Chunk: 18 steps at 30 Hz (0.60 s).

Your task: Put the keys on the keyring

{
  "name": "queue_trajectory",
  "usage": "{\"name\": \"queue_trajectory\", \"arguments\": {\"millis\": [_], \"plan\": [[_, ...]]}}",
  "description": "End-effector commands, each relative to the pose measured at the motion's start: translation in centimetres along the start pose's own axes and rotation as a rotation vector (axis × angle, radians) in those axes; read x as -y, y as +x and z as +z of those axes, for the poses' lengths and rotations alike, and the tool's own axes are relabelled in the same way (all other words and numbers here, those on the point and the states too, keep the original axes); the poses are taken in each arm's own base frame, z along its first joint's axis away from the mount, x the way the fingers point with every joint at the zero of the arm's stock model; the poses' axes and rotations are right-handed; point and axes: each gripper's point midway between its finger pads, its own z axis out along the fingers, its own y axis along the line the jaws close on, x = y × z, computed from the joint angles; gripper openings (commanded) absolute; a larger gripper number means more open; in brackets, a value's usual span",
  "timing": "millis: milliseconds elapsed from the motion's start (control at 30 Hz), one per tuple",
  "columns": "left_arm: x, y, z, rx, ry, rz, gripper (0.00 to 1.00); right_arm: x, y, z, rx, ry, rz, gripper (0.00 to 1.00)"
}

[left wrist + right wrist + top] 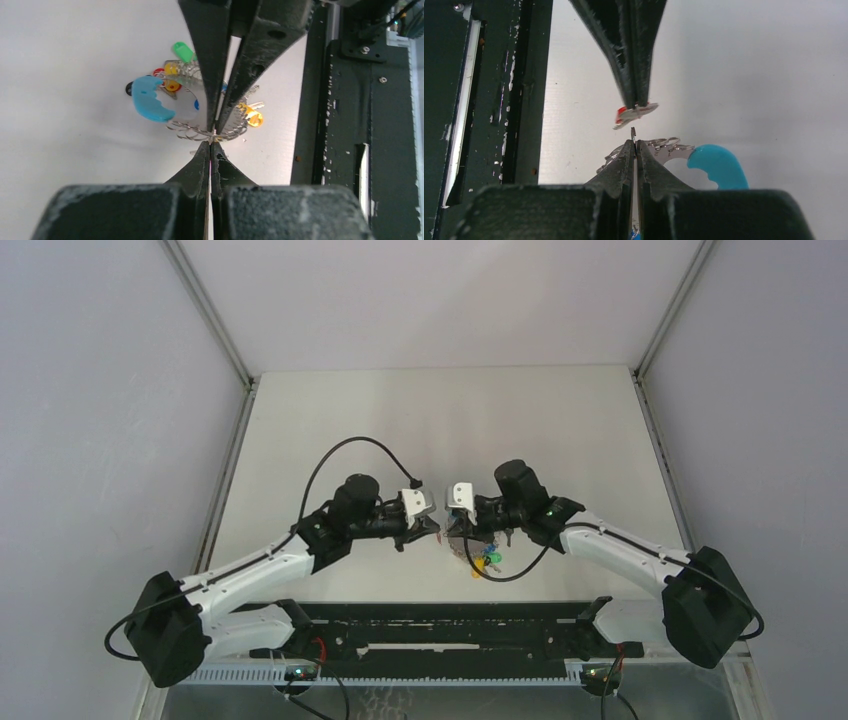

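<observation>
Above table point(400, 420) centre | left tool point(211, 146) pinching red-tagged key point(636, 113) | right tool point(634, 145) pinching keyring point(186, 107)

In view are 2 arms point(250, 565) point(615, 545), 1 keyring point(185, 112) and 1 red-tagged key point(636, 112).

Across the upper half of the top view the bench point(440, 415) lies open between the walls point(100, 440). At centre the left gripper point(434, 532), clamping the key point(636, 113), and the right gripper point(453, 538), clamping the keyring point(150, 100), nearly meet. A black rail point(440, 625) bars the bottom edge.
</observation>
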Motion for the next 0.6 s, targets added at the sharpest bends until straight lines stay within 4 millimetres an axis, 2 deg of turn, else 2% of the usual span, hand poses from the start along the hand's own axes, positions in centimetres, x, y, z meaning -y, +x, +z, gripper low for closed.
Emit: {"name": "queue_trajectory", "arguments": {"millis": [0,267,567], "plan": [[-0.9,-1.7,0.2,0.108,-0.072,0.007,0.00,0.5,-1.0,-0.1,0.072,0.013,-0.036,0.00],[-0.9,0.3,0.6,0.101,-0.100,-0.017,0.00,0.7,-0.5,-0.5,0.117,0.040,-0.034,0.00],[-0.2,1.0,1.3,0.178,-0.099,-0.035,0.00,1.0,0.3,-0.3,0.141,0.066,-0.052,0.00]]}}
